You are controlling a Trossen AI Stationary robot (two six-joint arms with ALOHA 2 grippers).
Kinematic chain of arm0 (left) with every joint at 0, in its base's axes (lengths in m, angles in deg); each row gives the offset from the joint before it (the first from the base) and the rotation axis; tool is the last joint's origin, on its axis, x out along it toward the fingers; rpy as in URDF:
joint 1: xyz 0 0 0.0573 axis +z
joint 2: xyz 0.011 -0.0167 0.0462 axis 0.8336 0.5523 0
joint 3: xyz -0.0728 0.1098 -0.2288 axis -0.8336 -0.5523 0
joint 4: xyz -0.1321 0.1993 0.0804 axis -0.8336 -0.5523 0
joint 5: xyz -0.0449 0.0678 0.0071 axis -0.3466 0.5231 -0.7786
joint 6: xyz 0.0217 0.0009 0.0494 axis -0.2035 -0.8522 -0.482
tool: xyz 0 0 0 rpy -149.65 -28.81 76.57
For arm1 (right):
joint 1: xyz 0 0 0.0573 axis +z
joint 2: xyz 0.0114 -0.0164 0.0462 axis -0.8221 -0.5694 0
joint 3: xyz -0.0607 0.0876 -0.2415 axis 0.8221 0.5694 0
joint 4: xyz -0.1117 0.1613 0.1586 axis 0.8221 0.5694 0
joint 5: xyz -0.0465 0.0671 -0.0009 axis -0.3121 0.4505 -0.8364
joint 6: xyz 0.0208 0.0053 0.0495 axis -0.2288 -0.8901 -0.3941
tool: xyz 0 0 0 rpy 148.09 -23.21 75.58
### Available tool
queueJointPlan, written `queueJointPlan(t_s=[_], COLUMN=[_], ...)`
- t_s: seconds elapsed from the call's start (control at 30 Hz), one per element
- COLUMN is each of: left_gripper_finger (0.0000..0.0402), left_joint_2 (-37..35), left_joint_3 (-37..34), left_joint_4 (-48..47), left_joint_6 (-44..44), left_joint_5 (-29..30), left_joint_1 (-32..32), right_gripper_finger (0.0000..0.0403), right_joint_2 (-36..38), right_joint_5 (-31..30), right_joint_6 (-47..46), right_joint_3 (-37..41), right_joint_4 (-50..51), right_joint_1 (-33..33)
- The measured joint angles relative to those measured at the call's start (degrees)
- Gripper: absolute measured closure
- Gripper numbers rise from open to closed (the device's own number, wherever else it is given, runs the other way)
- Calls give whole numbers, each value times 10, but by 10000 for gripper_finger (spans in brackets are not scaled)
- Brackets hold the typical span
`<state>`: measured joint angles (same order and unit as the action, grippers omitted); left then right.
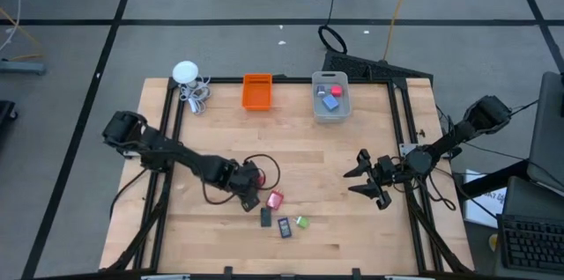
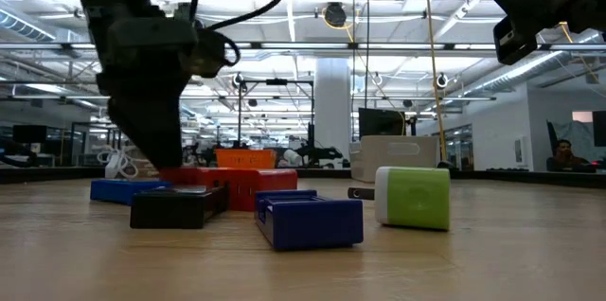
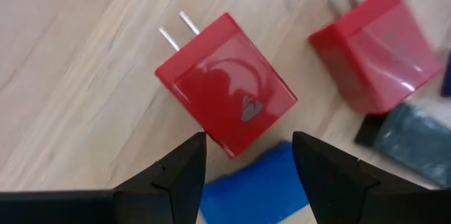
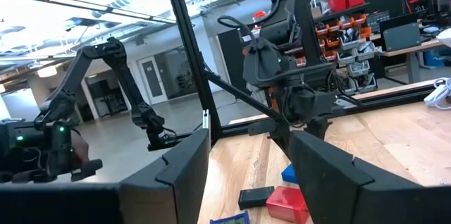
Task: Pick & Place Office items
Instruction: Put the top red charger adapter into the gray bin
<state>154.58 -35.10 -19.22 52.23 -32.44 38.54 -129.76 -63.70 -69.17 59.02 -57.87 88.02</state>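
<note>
Clear grey plastic bin [image 1: 330, 109] holding red and blue blocks, orange bin [image 1: 256, 92] empty — left gripper [image 3: 248, 155] jaws open over red plug block [image 3: 224, 84], right gripper [image 1: 365, 177] jaws open, empty.

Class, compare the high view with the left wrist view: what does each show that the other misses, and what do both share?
Only the high view shows the orange bin, the clear bin, the green piece and the right gripper, open above bare table. Only the left wrist view shows metal prongs on the red plug block and a blue piece beside it. Both show the left gripper, open, low over red pieces.
</note>
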Motion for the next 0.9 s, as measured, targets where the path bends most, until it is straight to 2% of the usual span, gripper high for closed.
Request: queueJointPlan(t_s=[0.13, 0.3, 0.5, 0.67, 0.77, 0.9], left_gripper_finger=[188, 183, 139, 101, 89, 90], left_joint_2=[0, 0, 0, 0, 0, 0], left_joint_3=[0, 0, 0, 0, 7, 40], left_joint_4=[-5, -68, -61, -41, -33, -34], left_joint_6=[-10, 37, 56, 55, 75, 99], left_joint_5=[-41, -39, -44, -102, -128, -119], left_joint_1=[18, 32, 46, 63, 68, 63], right_gripper_finger=[216, 216, 216, 216, 216, 216], right_joint_2=[0, 0, 0, 0, 0, 0], right_joint_5=[0, 0, 0, 0, -1, -13], right_joint_6=[0, 0, 0, 0, 0, 0], right_joint_3=[0, 0, 0, 0, 0, 0], right_joint_4=[0, 0, 0, 0, 0, 1], right_joint_1=[0, 0, 0, 0, 0, 0])
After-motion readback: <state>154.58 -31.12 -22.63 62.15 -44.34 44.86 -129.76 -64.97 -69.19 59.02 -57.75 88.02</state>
